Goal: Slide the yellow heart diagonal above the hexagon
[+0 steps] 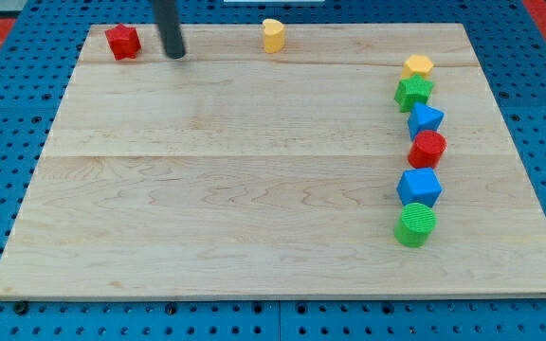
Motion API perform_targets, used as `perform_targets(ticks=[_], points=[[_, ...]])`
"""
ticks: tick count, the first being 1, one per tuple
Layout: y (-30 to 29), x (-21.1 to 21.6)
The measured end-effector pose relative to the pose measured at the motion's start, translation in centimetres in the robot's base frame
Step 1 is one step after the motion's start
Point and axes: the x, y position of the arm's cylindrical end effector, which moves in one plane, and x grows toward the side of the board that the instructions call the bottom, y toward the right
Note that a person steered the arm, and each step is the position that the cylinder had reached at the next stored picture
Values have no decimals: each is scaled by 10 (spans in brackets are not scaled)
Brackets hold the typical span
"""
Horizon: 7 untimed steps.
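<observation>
The yellow heart sits near the view's top edge of the wooden board, a little right of the middle. The yellow hexagon is at the view's upper right, at the top of a column of blocks. My tip is at the view's upper left, well left of the yellow heart and just right of a red block. My tip touches no block.
Below the yellow hexagon, a column runs down the view's right: a green star, a blue triangle-like block, a red cylinder, a blue block and a green cylinder. The board lies on a blue pegboard.
</observation>
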Motion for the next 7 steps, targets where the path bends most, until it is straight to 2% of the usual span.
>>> perform_targets(ticks=[1,2,3,5,7], points=[[95,-15],[129,-24],[120,-42],[254,-25],[247,11]])
